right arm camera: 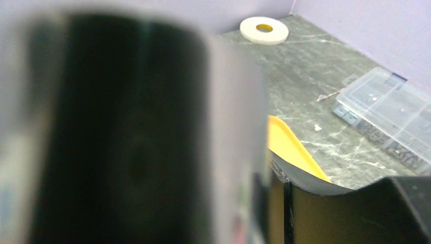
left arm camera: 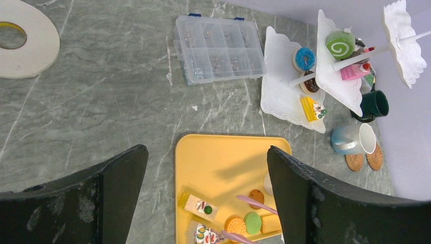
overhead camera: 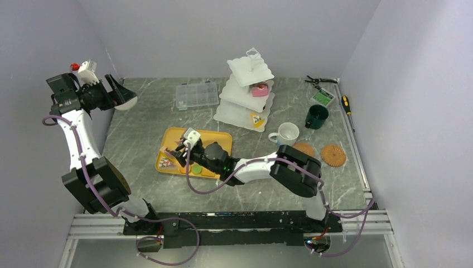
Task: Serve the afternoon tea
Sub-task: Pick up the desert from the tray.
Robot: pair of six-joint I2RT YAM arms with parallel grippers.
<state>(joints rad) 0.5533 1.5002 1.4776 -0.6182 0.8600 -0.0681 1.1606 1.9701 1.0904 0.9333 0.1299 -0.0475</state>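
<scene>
The right arm (overhead camera: 256,167) lies across the yellow tray's (overhead camera: 215,137) near right corner. The right end effector (overhead camera: 179,155) hangs low over the tray's left half, blocking it. Left of the tray the surface (overhead camera: 134,139) is bare. Behind the tray sits a clear compartment box (overhead camera: 196,95), behind-right the three-tier stand (overhead camera: 245,95), and to its right a white mug (overhead camera: 287,134).

Glossy yellow plastic tray (overhead camera: 215,137), clear plastic box (overhead camera: 196,95), matt marble-look table (overhead camera: 139,134), seemingly cork coasters (overhead camera: 333,155)
</scene>
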